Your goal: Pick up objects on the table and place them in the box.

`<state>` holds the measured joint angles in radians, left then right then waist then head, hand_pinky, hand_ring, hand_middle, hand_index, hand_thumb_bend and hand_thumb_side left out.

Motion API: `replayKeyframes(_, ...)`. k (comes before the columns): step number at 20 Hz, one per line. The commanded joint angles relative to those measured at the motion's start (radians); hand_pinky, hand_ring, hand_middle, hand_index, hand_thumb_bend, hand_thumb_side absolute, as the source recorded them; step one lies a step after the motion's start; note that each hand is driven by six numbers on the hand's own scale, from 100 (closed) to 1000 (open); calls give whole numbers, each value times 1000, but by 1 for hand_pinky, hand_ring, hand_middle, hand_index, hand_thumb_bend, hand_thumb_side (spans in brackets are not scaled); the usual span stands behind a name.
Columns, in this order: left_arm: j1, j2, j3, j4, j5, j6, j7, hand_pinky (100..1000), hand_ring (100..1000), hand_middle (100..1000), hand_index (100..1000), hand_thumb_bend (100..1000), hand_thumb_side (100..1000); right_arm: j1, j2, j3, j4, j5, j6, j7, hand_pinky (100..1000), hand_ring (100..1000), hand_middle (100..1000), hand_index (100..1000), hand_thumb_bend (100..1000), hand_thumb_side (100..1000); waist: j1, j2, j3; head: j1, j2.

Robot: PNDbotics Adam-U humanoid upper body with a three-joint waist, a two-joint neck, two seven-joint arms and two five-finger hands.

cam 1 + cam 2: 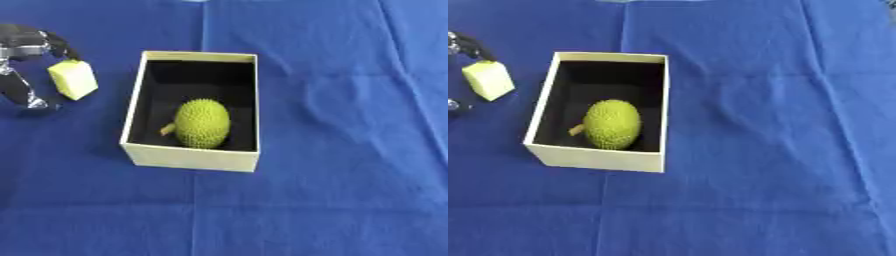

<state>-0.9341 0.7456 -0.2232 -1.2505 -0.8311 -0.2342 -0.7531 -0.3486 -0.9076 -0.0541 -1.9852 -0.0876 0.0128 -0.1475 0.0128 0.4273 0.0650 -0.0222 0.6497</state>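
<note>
blue cloth (350, 100) covers table | cream box (194, 162) open, black inside | spiky green fruit (203, 123) lies in box, near front wall | left hand (26, 45) left of box, open beside pale yellow block (73, 79)

left hand (26, 60) — black shell | silver joints — shiny metal fingertips

A spiky green fruit (612, 124) lies in the cream box (592, 158) on blue cloth (780, 125).
</note>
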Motion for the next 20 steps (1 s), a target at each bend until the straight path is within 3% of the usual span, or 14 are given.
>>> replayKeyframes(1, -21, 51, 22, -48, -11, 4, -17, 890, 851, 827, 915, 534, 100, 4, -21, -9, -15, -9, 7, 0, 855, 719, 550, 780, 100, 662, 1, -18, 0, -2, -4)
replayKeyframes(11, -26, 84, 34, -117, 11, 26, -50, 886, 851, 824, 915, 547, 100, 19, -14, -7, -15, -16, 26, 6, 855, 715, 544, 776, 100, 675, 6, -18, 2, -7, -5)
replayKeyframes(20, -29, 53, 18, -53, 6, 21, -62, 894, 878, 869, 923, 541, 100, 18, -2, -5, -15, -24, 37, 12, 855, 714, 535, 775, 100, 683, 5, -12, -8, -1, -11)
